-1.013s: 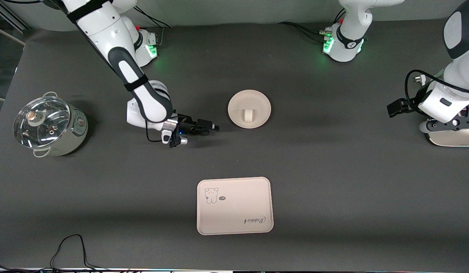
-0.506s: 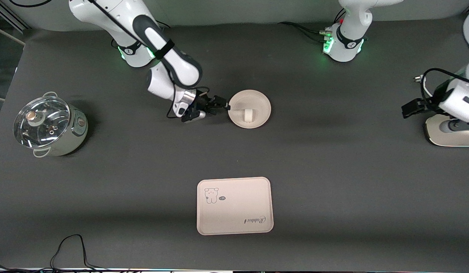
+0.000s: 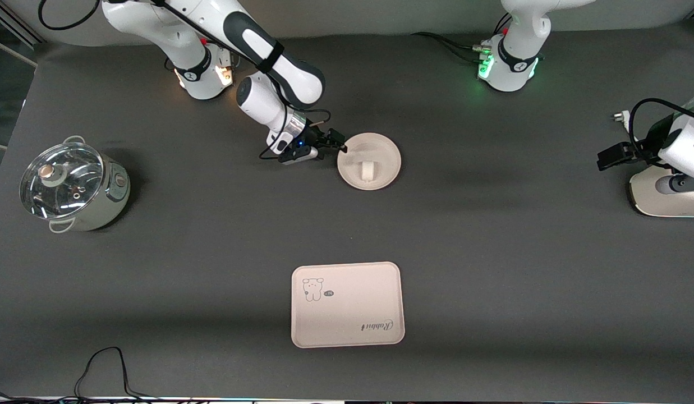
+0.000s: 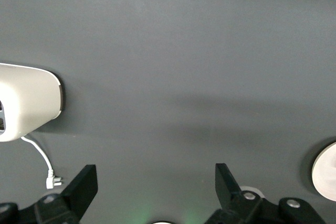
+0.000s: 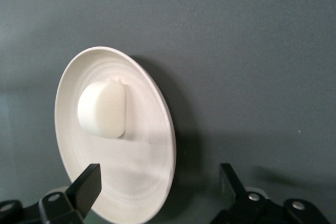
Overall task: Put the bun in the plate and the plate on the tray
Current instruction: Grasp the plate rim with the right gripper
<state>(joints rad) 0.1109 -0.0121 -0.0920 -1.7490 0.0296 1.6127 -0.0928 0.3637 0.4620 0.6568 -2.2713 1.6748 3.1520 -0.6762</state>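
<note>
right gripper (image 3: 340, 147) spread at plate (image 3: 380, 148) rim | left gripper (image 4: 152, 190) spread, waiting

I see two white arms with dark grey joint covers, black cables, black-fingered hands; the right arm's base (image 3: 203, 76) glows orange, the left arm's base (image 3: 506, 67) green.

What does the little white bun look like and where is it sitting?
The bun is a tiny white lump, shaped like a short marshmallow with rounded edges and a smooth, soft-looking surface. It sits in the middle of the round cream plate, far smaller than the plate. Only the plate touches it. The right gripper, open, is at the plate's rim, not on the bun.
</note>
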